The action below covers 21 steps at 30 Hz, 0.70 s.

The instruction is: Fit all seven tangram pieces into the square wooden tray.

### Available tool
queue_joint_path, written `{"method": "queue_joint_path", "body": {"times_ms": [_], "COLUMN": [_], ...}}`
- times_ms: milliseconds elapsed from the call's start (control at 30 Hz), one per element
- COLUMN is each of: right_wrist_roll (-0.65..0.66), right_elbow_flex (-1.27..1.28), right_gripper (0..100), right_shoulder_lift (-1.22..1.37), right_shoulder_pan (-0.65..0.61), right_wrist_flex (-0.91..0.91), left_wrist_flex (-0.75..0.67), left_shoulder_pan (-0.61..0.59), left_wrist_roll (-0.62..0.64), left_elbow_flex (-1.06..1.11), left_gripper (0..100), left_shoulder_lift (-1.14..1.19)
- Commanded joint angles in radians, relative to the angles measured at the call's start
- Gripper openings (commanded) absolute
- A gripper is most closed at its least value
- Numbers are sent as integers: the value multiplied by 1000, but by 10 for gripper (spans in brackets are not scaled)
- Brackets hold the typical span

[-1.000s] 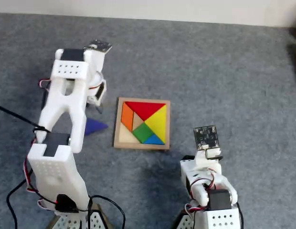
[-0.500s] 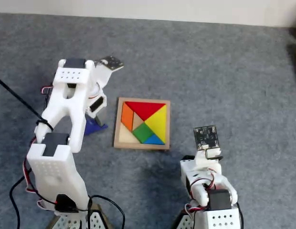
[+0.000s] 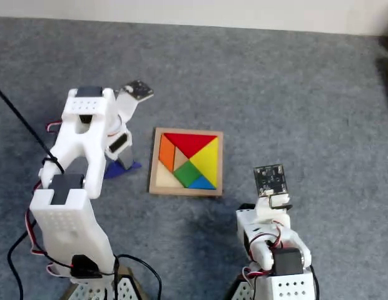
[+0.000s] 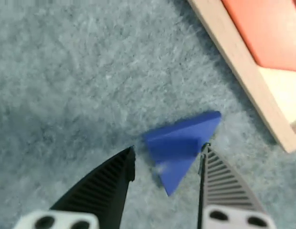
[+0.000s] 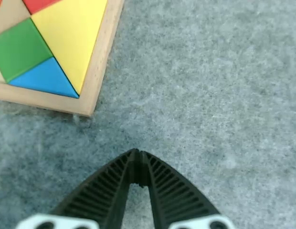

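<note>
The left arm [image 3: 81,144] is sliding toward the lower left of the high view. Its left gripper [image 4: 167,152] is now coming down over the dark blue triangle [image 4: 179,143]. A second ago the triangle was lying in plain sight, and now the arm is covering part of it.

The triangle is lying on the grey carpet [image 3: 294,94], just left of the wooden tray [image 3: 163,181], not inside it. The jaws are standing open, one on each side of the triangle, not squeezing it yet.

The right gripper [image 5: 138,164] is resting near the tray's lower right corner, jaws closed and empty.

Six pieces [image 3: 191,156] are sitting in the tray, with a bare spot in its lower left corner. I think the last grab is coming next.
</note>
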Motion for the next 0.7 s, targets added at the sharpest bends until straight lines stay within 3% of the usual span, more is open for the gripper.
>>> {"method": "queue_joint_path", "body": {"times_ms": [0, 500, 667], "right_wrist_roll": [9, 9, 9], "right_elbow_flex": [105, 105, 105], "right_gripper": [5, 5, 5], "right_shoulder_lift": [-13, -13, -13], "right_shoulder_pan": [12, 12, 12], "right_wrist_flex": [8, 8, 8], "left_wrist_flex": [-121, -106, -31], "left_shoulder_pan": [1, 42, 41], "left_wrist_roll": [-40, -41, -38], "left_elbow_flex": [59, 38, -62], "left_gripper": [225, 220, 120], "left_shoulder_lift": [-10, 53, 117]}}
